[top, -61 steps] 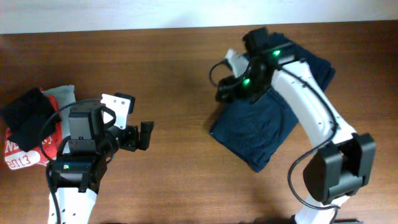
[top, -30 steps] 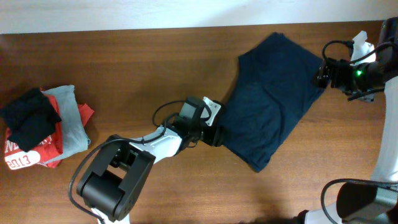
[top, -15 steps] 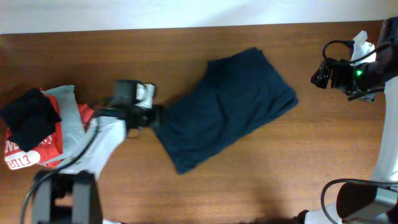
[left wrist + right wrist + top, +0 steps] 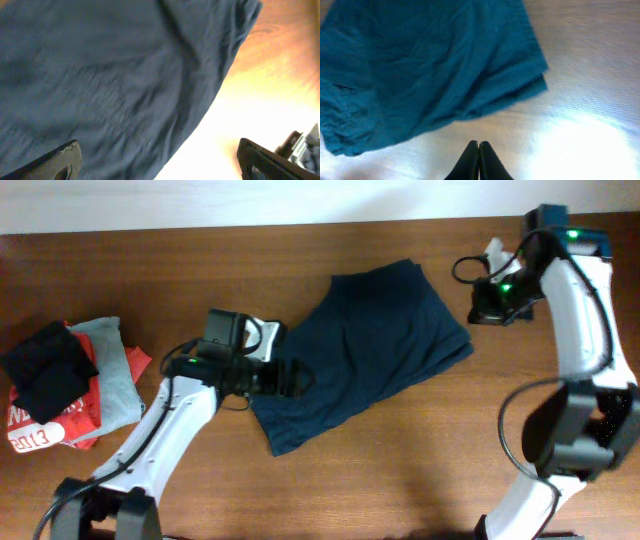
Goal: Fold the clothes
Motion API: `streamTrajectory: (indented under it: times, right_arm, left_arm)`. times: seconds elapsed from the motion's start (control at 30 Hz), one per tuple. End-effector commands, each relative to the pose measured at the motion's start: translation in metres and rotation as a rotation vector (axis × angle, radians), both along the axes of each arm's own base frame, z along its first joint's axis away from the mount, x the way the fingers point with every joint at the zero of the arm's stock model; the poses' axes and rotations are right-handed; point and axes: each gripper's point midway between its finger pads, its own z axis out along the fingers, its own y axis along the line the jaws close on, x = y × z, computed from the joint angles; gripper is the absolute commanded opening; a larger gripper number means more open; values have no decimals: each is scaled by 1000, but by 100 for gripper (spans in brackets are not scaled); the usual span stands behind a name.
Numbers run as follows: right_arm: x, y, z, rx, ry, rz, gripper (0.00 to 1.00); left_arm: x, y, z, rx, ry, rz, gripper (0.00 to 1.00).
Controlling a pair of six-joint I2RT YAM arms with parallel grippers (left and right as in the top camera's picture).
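Left tool [image 4: 293, 377] wide, over navy clothes [image 4: 375, 345]

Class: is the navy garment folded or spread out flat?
Folded, loosely. The navy garment lies as a compact wrinkled block, and its corner shows two stacked layers in the right wrist view.

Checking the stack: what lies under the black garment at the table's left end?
Under the black garment shows a red printed garment, with a grey garment alongside; anything lower is covered.
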Motion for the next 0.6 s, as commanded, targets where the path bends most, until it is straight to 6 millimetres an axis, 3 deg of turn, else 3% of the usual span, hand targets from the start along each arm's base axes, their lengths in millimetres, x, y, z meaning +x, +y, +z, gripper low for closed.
streamTrajectory:
  times: [0.0, 0.17, 0.3, 0.47, 0.57]
  right_arm:
    - [11, 22, -51, 48, 79, 81, 4]
    - [35, 22, -95, 48, 78, 81, 4]
    - [42, 16, -123, 19, 95, 79, 4]
    - [34, 10, -150, -17, 164, 77, 4]
    - [17, 2, -171, -64, 234, 78, 4]
  left_arm:
    - [7, -14, -27, 85, -15, -14, 99]
    - [2, -27, -56, 39, 113, 5, 99]
    - [-2, -28, -66, 38, 151, -2, 99]
    - [-3, -27, -67, 40, 155, -2, 99]
    - [-4, -27, -67, 42, 160, -2, 99]
